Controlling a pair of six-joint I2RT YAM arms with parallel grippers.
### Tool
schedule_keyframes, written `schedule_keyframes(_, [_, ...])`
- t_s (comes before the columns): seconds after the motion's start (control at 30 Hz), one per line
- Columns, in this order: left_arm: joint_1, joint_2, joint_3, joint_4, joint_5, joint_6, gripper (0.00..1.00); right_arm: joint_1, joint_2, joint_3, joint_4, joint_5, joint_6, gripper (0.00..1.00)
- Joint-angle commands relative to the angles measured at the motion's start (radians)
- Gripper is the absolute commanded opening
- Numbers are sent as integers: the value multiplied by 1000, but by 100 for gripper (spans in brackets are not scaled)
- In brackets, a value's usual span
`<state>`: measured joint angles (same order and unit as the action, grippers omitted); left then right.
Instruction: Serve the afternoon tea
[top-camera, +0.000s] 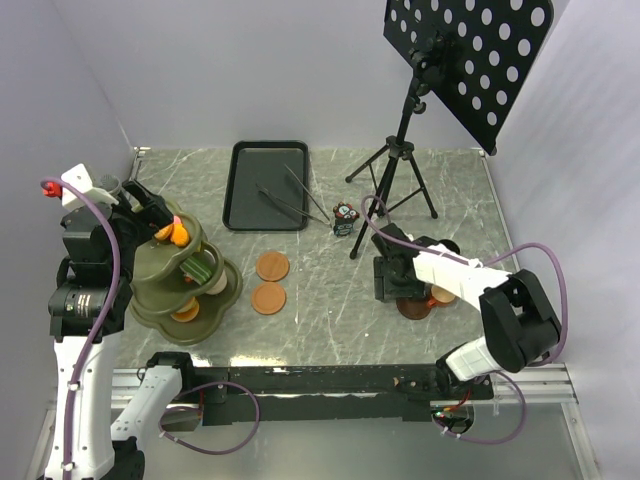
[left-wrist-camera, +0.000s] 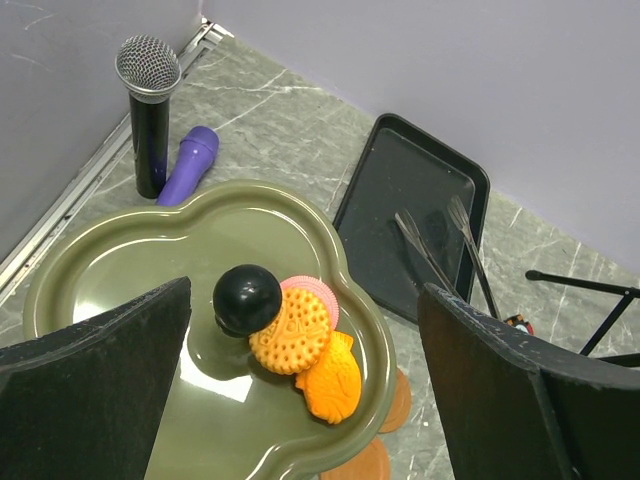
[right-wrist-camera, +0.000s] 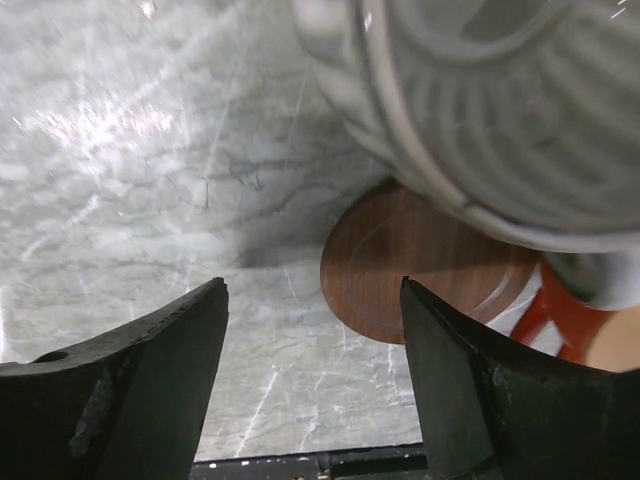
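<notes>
L gripper (left-wrist-camera: 305, 300) fingers apart, empty, over stand (left-wrist-camera: 120, 270) top tier w/ pastries (left-wrist-camera: 300, 345), R gripper (right-wrist-camera: 312, 290) apart, empty, near grey cup (right-wrist-camera: 500, 110) & brown saucer (right-wrist-camera: 420, 270), 2 orange saucers (top-camera: 272, 266) mid-table

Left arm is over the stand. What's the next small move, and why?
Probably close the right gripper on the brown saucer, while the left gripper stays still, facing the round orange cookie. Its fingers are open above the green top tier, with the cookie between them beside the black knob, overlapping a pink pastry and touching an orange fish pastry; nothing is gripped yet.
</notes>
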<state>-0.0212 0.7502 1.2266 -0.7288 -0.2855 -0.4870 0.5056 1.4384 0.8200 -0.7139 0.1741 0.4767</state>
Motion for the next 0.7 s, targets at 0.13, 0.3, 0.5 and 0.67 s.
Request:
schedule_keyframes(0.13, [1,0,-1,34,3,11,100,13,36,2,65,-136,23,71])
schedule_keyframes(0.3, [1,-6,-9,31,2,14,100,83,69,56,99,-237,17,68])
schedule_keyframes(0.5, [0,-11,-21,34,2,19,100,171,177,154,178,-344,17,66])
schedule_keyframes(0.67, [0,-15,-24,28,0,24,100,241,332,318,220,-389,4,65])
